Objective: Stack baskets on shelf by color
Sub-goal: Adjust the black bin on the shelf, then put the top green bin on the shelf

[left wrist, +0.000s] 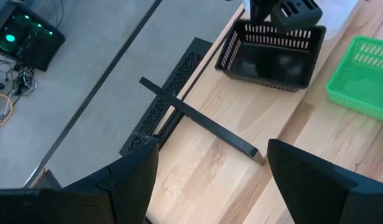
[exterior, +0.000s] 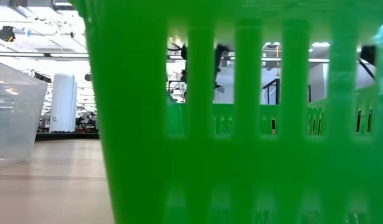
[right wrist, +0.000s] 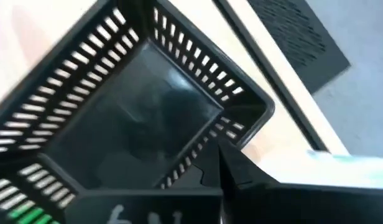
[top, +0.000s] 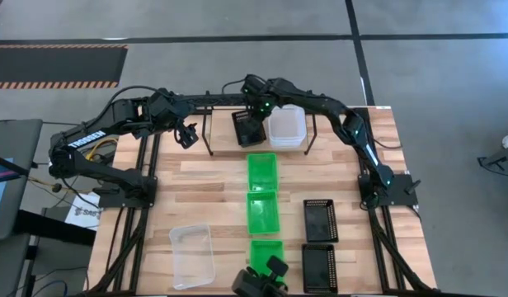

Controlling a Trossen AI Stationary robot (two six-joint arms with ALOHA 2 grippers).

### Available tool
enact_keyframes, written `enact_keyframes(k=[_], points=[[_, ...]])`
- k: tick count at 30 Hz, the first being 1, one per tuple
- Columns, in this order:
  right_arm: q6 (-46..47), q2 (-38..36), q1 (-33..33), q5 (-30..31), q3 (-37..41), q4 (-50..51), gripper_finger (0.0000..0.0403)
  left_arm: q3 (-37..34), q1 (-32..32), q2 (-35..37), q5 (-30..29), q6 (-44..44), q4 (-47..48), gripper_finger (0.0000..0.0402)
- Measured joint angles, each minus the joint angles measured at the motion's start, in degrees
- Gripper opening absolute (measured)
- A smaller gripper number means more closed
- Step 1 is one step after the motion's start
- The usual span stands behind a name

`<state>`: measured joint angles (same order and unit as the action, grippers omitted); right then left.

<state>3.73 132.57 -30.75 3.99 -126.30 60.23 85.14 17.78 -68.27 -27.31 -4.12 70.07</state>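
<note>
My right gripper [top: 256, 110] is over the far middle of the table, shut on a black mesh basket [top: 248, 129] on the raised wooden shelf. A stack of clear baskets [top: 287, 125] stands right beside it. Three green baskets [top: 262, 171] lie in a row down the table's middle, two black ones [top: 320, 220] to their right, and one clear one [top: 192, 254] at the near left. My left gripper [top: 186, 134] hangs open at the shelf's left end, touching nothing. In the left wrist view the black basket [left wrist: 272, 59] sits beyond the shelf's bar [left wrist: 198, 118]. My right gripper [right wrist: 222, 180] holds the black basket by the rim of one slotted side wall [right wrist: 207, 152], near a corner, coming from above. One dark finger [right wrist: 241, 171] shows against that wall; the other is hidden. The basket's bottom seems to rest level on the surface below.
The nearest green basket [exterior: 241, 124] fills the low view, with the clear basket [exterior: 11, 118] at its left. The shelf's slim legs [top: 312, 132] stand either side of the black and clear baskets. Bare wood lies at the table's left half.
</note>
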Motion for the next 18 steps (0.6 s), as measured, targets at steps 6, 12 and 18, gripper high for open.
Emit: enact_keyframes(k=[6,12,18], points=[[-0.9,0.0,-0.6,4.1,0.0,4.1,0.0,0.0,0.0,0.0,0.0,0.0,0.1,0.029],[-0.8,-0.4,0.0,3.8,-2.9,3.8,0.0,0.0,0.0,0.0,0.0,0.0,0.1,0.029],[-1.2,-1.2,2.6,1.9,-8.7,6.3,0.0,0.0,0.0,0.0,0.0,-1.8,2.4,0.029]])
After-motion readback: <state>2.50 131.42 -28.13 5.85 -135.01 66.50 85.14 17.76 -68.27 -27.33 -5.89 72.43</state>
